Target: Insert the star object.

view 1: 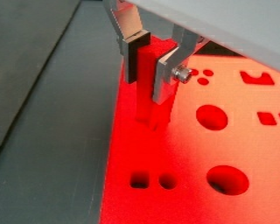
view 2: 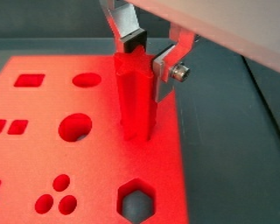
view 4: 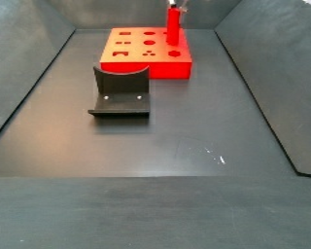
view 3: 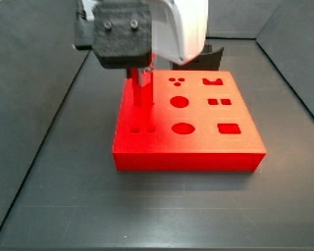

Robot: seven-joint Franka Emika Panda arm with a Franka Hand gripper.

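Gripper [view 2: 149, 51] clamps the star object [view 2: 133, 101] upright, its lower end on the red block [view 3: 186, 137] near one edge — seating looks begun, depth unclear, release left.

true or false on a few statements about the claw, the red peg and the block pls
1. The claw is shut on the star object. True.
2. The star object lies flat on the floor. False: it stands upright over the red block.
3. The fixture stands on the floor, apart from the block. True.
4. The peg is over the block's middle. False: it is near one edge.
5. The block has no holes. False: several shaped holes show.
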